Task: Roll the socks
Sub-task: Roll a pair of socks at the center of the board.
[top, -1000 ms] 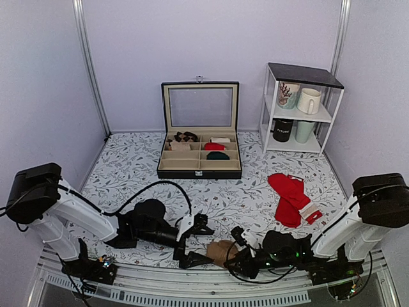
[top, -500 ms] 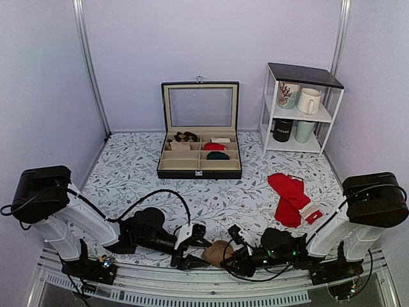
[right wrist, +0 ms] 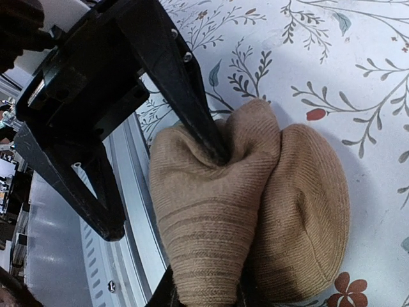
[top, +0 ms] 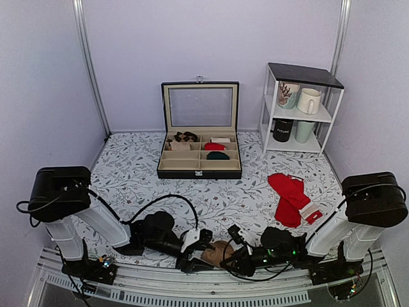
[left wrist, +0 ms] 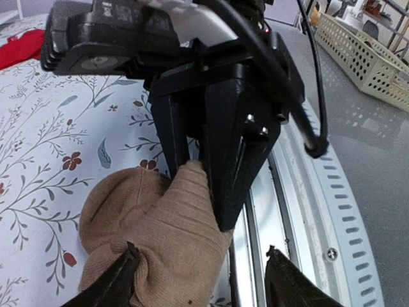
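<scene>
Pinching the socks (top: pixel 218 251), a tan roll just beside the rail (left wrist: pixel 348 211), narrow with the right gripper (top: pixel 231 255); straddling them half-wide with the left gripper (top: pixel 202 252), one finger in the fold. Best to close left gently, tucking the cuff over, never dragging onto the rail.

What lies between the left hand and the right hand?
The tan socks, bunched into a roll, which the right hand grips; the top view shows this.

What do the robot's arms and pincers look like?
The left arm and right arm have white links and boxy black joint housings, with black cables looping along them. The left pincer and right pincer are matte black, with flat tapered fingers fastened by small screws.
</scene>
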Controlling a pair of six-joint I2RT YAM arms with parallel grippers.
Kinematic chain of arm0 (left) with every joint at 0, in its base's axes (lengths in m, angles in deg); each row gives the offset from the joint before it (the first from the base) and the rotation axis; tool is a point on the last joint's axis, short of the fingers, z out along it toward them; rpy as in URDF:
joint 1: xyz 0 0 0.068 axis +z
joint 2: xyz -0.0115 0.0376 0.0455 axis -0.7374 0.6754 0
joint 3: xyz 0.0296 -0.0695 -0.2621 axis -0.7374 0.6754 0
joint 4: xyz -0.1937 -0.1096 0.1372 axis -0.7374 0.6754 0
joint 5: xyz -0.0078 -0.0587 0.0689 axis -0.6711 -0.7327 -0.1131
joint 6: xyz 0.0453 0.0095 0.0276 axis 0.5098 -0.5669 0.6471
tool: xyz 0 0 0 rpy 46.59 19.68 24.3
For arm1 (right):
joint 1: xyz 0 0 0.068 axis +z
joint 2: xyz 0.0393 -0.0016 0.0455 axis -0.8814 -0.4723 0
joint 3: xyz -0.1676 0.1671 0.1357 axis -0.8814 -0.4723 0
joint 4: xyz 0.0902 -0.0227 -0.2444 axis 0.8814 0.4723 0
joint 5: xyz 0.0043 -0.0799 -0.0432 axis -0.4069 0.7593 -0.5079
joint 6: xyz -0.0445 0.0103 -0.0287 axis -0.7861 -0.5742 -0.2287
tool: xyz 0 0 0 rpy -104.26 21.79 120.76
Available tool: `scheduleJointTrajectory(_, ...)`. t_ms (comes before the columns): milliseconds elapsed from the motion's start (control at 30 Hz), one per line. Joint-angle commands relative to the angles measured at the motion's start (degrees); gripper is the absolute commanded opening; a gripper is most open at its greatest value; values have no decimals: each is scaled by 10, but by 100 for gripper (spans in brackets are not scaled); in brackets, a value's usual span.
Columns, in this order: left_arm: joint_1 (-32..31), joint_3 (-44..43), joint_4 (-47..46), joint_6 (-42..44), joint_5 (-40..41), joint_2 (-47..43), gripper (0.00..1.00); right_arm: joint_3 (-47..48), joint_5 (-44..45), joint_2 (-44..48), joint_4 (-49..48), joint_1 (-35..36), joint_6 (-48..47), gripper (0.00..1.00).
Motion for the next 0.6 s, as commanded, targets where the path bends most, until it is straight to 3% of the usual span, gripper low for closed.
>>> scheduleJointTrajectory(0,-7,-11,37,-11,-20,33,64,-26,-38,-31,147,0,4,19)
scheduleJointTrajectory(67,-9,-10,40,-15,-21,41,59,-27,-47,-26,149,-2,3,19)
scheduleJointTrajectory(200,-11,-15,56,-24,-24,59,36,-27,-63,-24,156,-9,3,20)
scheduleJointTrajectory(433,-17,-14,76,-46,-20,85,13,-13,-102,-37,178,-36,-6,19)
scheduleJointTrajectory(500,-18,-3,69,-52,-14,81,15,-10,-110,-39,186,-47,-7,19)
scheduleJointTrajectory(567,-21,20,38,-59,-1,63,27,-9,-112,-42,193,-52,-8,19)
